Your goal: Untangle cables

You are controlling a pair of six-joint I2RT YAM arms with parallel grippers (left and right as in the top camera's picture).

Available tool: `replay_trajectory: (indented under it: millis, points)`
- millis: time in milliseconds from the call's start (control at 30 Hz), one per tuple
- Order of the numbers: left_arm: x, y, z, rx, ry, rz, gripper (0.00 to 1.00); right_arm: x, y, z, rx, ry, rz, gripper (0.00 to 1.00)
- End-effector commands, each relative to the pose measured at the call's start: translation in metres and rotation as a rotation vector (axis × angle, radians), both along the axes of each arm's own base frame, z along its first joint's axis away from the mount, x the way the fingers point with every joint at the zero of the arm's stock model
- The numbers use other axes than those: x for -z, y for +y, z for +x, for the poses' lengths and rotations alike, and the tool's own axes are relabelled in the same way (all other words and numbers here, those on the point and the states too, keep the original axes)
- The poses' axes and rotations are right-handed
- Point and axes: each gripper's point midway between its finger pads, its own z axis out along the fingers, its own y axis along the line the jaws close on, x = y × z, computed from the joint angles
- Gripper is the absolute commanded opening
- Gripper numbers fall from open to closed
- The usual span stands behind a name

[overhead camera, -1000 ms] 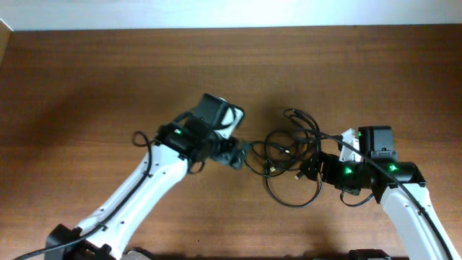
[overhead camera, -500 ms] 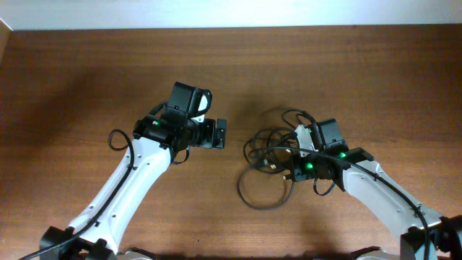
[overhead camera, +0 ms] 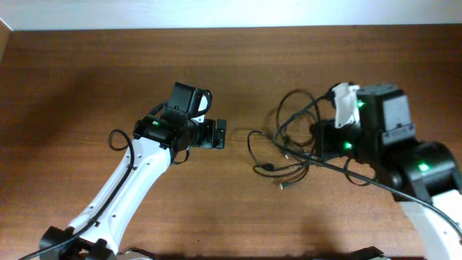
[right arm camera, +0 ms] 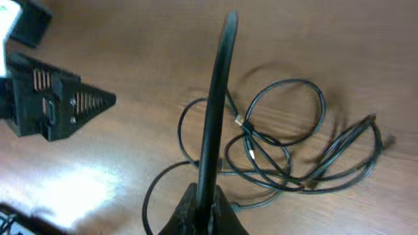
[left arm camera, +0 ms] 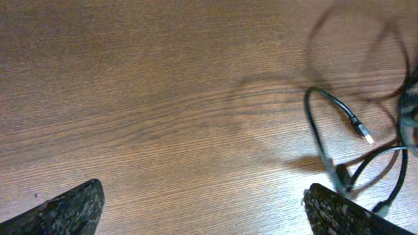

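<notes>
Cables (overhead camera: 287,153): thin black cords in loose overlapping loops, crossed over one another, hanging in the air right of the middle of the table (overhead camera: 86,87), which is brown wood grain. In the right wrist view most of the bundle hangs above the wood beyond the fingers. One strand runs straight up the frame from the fingertips and is blurred. In the left wrist view one loop sits at the right edge, with a small metallic plug end (left arm camera: 363,134) hanging above the wood.

Right pincer (right arm camera: 201,207): at the right-hand edge of the bundle, fingers pressed together on that single strand. The other loops are not gripped.

Left pincer (overhead camera: 216,135): to the left of the cables and apart from them, spread wide with nothing between the fingers. Its own view shows only the two dark fingertips (left arm camera: 68,207) at the bottom corners, with bare wood between them.
</notes>
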Motion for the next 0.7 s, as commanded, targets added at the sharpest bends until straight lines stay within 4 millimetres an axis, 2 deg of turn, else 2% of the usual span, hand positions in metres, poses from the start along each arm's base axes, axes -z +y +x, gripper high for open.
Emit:
replay_trajectory:
  millis: [0, 67, 133, 233, 267, 333, 433, 533, 567, 600, 667]
  points:
    - [-0.007, 0.002, 0.0, -0.015, -0.019, -0.005, 0.99, -0.06, -0.012, 0.008, 0.061, -0.164, -0.009, 0.04]
    - [-0.007, 0.002, 0.0, -0.015, -0.019, -0.005, 0.99, -0.102, -0.011, 0.008, 0.064, -0.268, 0.027, 0.04]
    - [-0.007, 0.002, 0.0, -0.015, -0.019, -0.005, 0.99, -0.158, -0.012, 0.006, 0.069, -0.42, 0.079, 0.04]
    - [-0.007, 0.002, 0.0, -0.015, -0.019, -0.005, 0.99, -0.212, -0.013, 0.003, 0.074, -0.583, 0.136, 0.04]
    - [-0.007, 0.002, 0.0, -0.014, -0.019, -0.005, 0.99, -0.248, -0.014, 0.0, 0.078, -0.701, 0.181, 0.04]
    - [-0.007, 0.002, 0.0, -0.015, -0.019, -0.005, 0.99, -0.294, -0.016, -0.004, 0.085, -0.865, 0.237, 0.04]
    - [-0.007, 0.002, 0.0, -0.015, -0.019, -0.005, 0.99, -0.346, -0.041, -0.005, 0.228, -1.075, 0.267, 0.04]
    - [-0.007, 0.002, 0.0, -0.015, -0.019, -0.005, 0.99, -0.367, -0.067, -0.007, 0.369, -1.179, 0.224, 0.04]
    - [-0.007, 0.002, 0.0, -0.015, -0.019, -0.005, 0.99, -0.367, -0.073, -0.006, 0.4, -1.185, 0.196, 0.04]
    - [-0.007, 0.002, 0.0, -0.015, -0.019, -0.005, 0.99, -0.354, -0.074, -0.001, 0.401, -1.139, 0.147, 0.04]
    - [-0.007, 0.002, 0.0, -0.014, -0.019, -0.005, 0.99, -0.307, -0.085, 0.009, 0.452, -0.967, 0.017, 0.04]
